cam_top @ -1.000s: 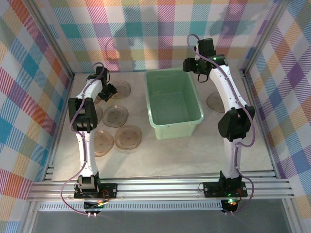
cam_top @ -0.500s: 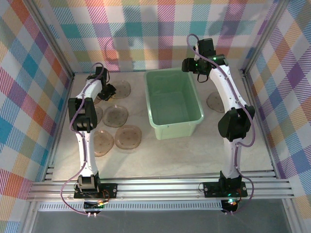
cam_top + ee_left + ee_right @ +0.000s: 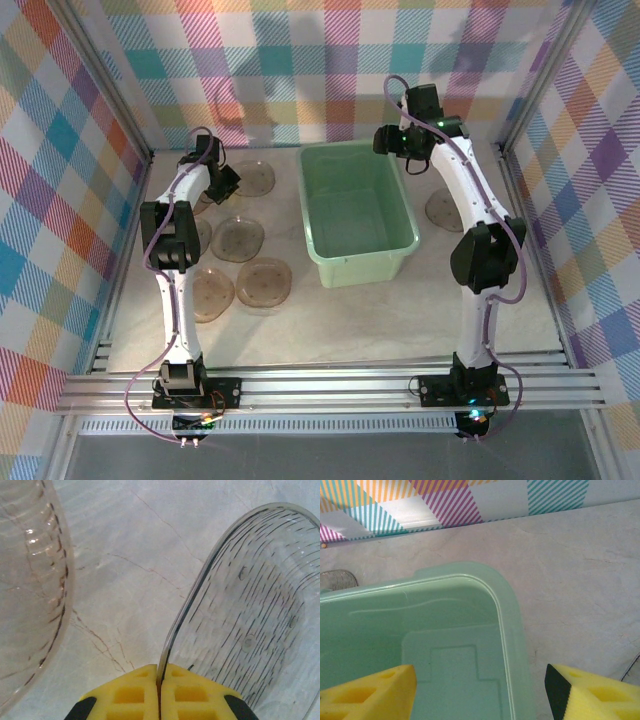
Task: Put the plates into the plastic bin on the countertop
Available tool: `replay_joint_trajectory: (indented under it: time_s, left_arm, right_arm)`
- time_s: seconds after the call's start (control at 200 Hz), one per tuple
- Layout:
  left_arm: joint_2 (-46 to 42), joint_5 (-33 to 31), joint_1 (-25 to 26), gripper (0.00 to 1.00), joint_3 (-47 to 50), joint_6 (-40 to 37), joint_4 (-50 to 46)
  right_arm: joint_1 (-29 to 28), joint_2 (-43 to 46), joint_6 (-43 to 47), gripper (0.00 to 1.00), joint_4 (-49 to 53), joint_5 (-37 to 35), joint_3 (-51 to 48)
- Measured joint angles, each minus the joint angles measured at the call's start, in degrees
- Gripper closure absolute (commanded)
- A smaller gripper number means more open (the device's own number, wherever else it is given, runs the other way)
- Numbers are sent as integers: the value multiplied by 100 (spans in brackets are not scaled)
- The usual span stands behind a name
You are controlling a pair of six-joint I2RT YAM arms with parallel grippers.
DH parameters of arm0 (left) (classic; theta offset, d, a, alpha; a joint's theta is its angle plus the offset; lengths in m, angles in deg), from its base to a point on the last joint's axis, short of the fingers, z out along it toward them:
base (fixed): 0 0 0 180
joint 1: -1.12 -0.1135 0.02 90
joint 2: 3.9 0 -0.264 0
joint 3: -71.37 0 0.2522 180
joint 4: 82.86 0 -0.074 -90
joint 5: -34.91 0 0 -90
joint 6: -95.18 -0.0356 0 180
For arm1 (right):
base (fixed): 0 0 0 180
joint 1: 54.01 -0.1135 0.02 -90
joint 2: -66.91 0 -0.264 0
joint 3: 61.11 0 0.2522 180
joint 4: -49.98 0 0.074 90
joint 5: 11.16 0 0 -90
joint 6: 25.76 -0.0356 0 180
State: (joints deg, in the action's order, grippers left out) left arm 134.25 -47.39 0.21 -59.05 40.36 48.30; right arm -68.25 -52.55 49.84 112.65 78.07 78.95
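Note:
My left gripper [image 3: 160,690] is shut on the near rim of a smoky-brown plate [image 3: 260,610], its yellow pads pinching the thin edge. From above, this gripper [image 3: 224,183] sits at the back left with the plate [image 3: 254,179] just right of it. Another plate [image 3: 30,595] lies to the left of it. More plates [image 3: 238,239] [image 3: 263,284] [image 3: 210,295] lie on the countertop [image 3: 400,320] left of the mint-green plastic bin [image 3: 357,215]. My right gripper [image 3: 480,695] is open, straddling the bin's far right corner rim [image 3: 510,625], holding nothing. It hovers at that corner in the top view [image 3: 398,148].
One plate [image 3: 443,210] lies right of the bin, partly under my right arm. A plate edge [image 3: 337,579] shows beyond the bin's far wall. Plaid walls close in the back and both sides. Bare countertop lies in front of the bin.
My left gripper has closed onto the back plate's rim. The right arm has barely moved over the bin's corner, jaws unchanged.

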Motion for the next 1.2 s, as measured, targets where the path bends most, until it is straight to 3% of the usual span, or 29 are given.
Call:
replay_joint_trajectory:
  time_s: [0.25, 0.485, 0.675, 0.955, 1.205]
  left_arm:
    - [-490, 138, 0, 100, 717, 103, 588]
    - [-1510, 177, 4, 100, 1659, 317, 1749]
    - [-2221, 151, 81, 100, 1864, 533, 2695]
    - [-2802, -87, 584, 100, 1867, 723, 3578]
    - [-3010, -844, 1364, 100, 1971, 922, 4312]
  right_arm:
    - [0, 177, -168, 31, -9, 120, -74]
    - [-2, 229, -542, 32, -52, 684, -61]
    - [-26, 245, -852, 32, -330, 1178, -61]
    - [-164, 334, -1521, 35, -1145, 1958, -61]
    - [-481, 348, -2361, 42, -2181, 2538, -111]
